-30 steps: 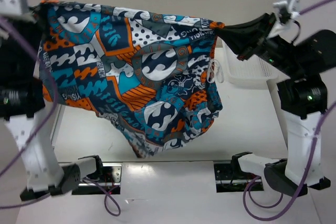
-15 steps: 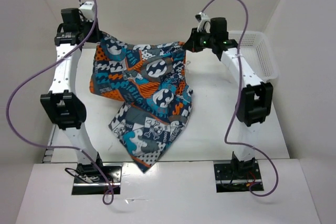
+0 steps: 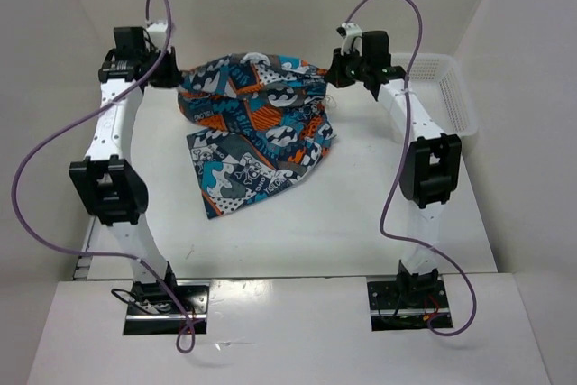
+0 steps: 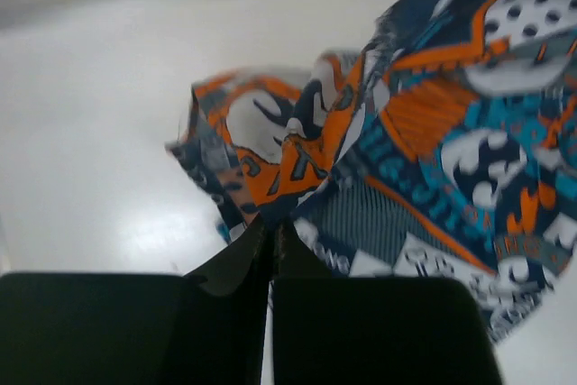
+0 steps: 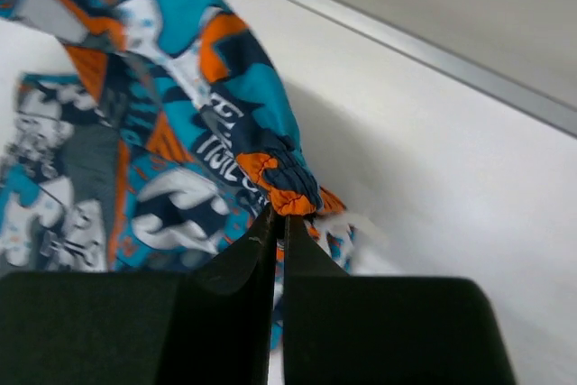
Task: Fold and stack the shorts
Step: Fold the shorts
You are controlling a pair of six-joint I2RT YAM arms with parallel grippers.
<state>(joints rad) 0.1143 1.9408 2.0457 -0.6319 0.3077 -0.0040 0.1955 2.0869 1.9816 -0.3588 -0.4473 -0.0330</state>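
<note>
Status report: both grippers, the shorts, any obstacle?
Left gripper shut on the shorts. Right gripper shut on them too. Lower part lies on the table. White basket at right, apart.

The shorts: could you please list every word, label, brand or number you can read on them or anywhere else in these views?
None can be quoted for certain.
On the shorts, right wrist view: white block letters on a navy patch, too blurred to read.
Left wrist view: letter-like teal marks on a dark band of the print, blurred.
Top view: the print is too small to read.
On the basket: no label shows.
</note>
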